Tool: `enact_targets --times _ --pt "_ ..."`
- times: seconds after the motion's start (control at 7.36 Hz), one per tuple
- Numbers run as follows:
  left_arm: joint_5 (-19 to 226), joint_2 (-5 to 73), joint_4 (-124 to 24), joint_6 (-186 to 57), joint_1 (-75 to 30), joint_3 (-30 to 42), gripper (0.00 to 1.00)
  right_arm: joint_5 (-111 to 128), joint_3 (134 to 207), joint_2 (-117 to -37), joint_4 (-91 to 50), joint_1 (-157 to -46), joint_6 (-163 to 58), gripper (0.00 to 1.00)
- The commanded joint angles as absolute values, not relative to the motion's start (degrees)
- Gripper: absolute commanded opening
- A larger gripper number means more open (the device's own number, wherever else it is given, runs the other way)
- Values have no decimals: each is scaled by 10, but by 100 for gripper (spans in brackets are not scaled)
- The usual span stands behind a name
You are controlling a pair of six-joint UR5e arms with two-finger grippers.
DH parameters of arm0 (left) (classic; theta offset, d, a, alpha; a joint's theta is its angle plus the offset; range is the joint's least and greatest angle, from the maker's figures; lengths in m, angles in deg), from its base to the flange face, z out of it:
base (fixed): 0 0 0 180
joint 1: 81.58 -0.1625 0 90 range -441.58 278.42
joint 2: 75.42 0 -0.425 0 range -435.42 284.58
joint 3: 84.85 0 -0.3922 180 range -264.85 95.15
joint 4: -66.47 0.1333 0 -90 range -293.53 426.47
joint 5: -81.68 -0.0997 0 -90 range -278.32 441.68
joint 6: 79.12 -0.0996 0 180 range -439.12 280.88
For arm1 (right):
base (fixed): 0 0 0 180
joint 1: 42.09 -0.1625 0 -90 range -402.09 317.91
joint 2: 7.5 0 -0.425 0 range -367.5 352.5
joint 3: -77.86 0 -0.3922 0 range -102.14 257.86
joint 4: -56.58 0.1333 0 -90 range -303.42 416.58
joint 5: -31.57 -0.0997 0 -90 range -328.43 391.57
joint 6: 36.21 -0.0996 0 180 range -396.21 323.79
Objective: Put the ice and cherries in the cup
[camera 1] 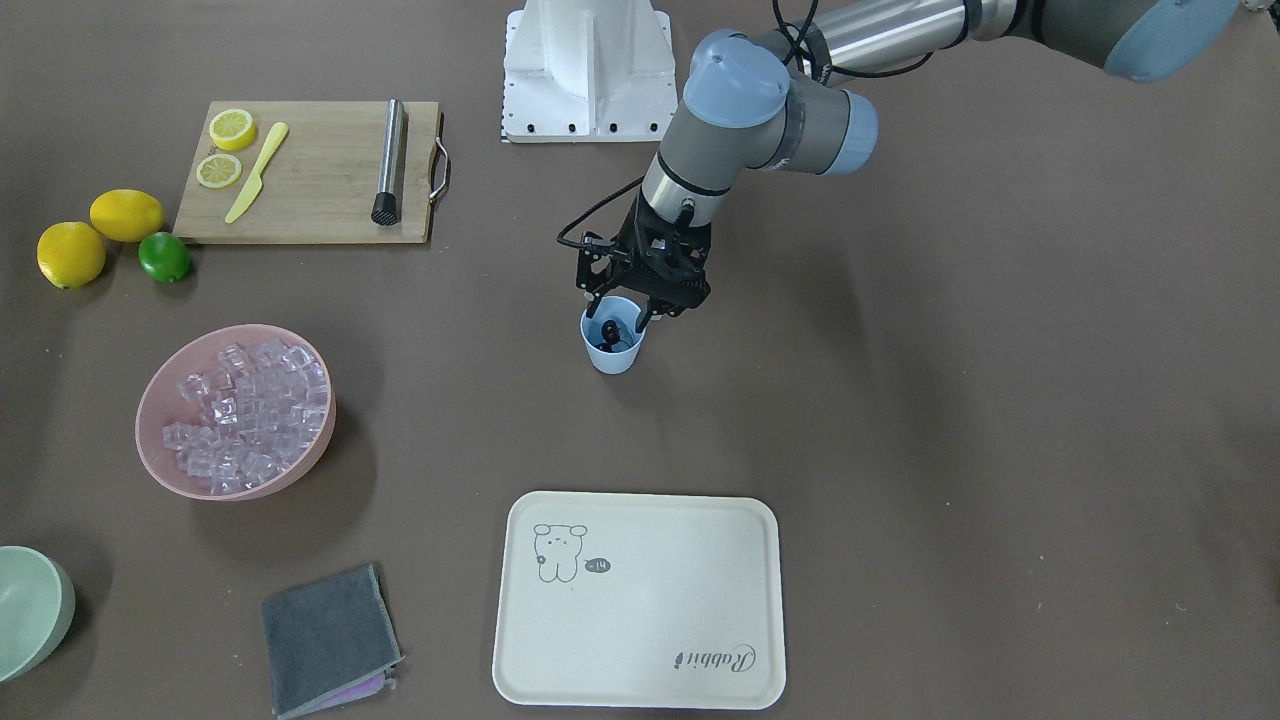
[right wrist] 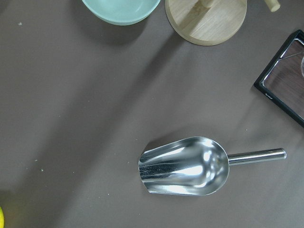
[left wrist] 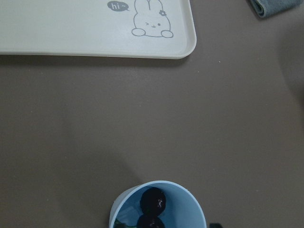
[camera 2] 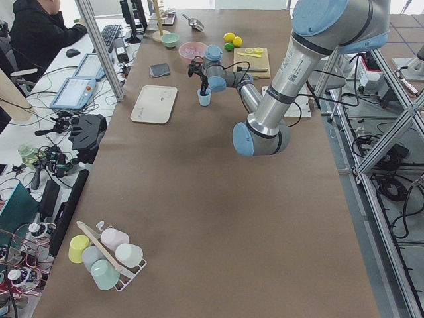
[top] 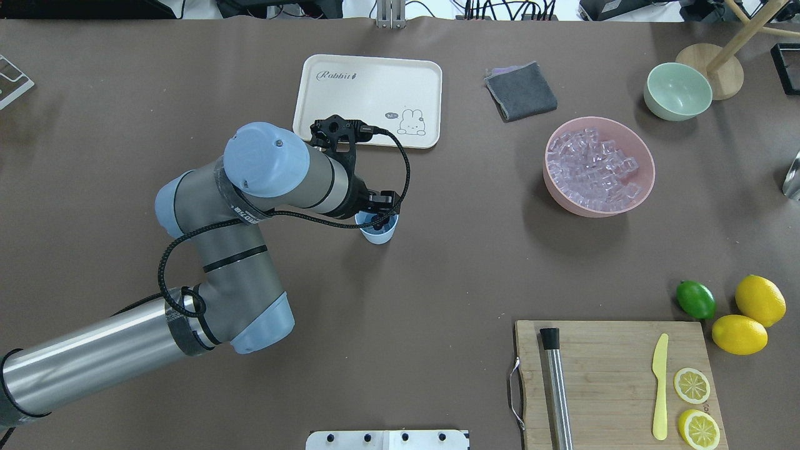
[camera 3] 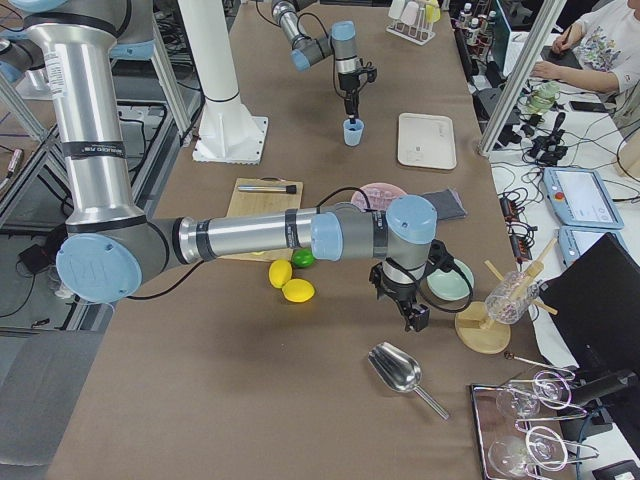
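The light-blue cup (camera 1: 612,355) stands mid-table, and it also shows in the overhead view (top: 378,235). The dark cherries (left wrist: 153,206) lie inside it, also seen from the front (camera 1: 610,330). My left gripper (camera 1: 622,318) hangs right over the cup's mouth, open, with its fingertips at the rim and nothing between them. The ice (camera 1: 245,415) fills the pink bowl (camera 1: 142,425), well apart from the cup. My right gripper (camera 3: 410,310) shows only in the right side view, above a metal scoop (right wrist: 185,166); I cannot tell whether it is open or shut.
A cream tray (camera 1: 660,620) lies beyond the cup. A grey cloth (camera 1: 325,635) and a pale green bowl (camera 1: 30,610) are near the pink bowl. A cutting board (camera 1: 320,190) holds lemon slices, a knife and a metal muddler; two lemons and a lime (camera 1: 163,257) lie beside it.
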State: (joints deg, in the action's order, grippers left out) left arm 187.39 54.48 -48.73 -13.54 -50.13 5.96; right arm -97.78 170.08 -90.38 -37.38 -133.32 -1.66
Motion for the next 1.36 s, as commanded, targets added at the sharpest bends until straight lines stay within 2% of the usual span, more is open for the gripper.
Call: enact_targets --times 0.0,0.27,0.41,0.68,0.82,1.22 --pt "1927 508 -472 -149 -432 85 97 -978 1701 -905 -374 -1333 -17 99" --pt "2029 414 -470 -227 -300 93 97 -985 1694 -906 -374 -1332 -17 99" --pt "2091 381 -468 -351 -210 61 97 -1004 1694 -906 -374 -1333 -17 99" --pt "2190 347 -468 -604 -35 -72 98 -1006 1695 -905 -373 -1332 -22 99" --pt "2190 343 -452 -692 12 -111 98 -1006 1697 -904 -373 -1332 -22 99" --pt "2205 346 -307 -767 77 -82 98 -1006 1696 -899 -373 -1332 -22 99"
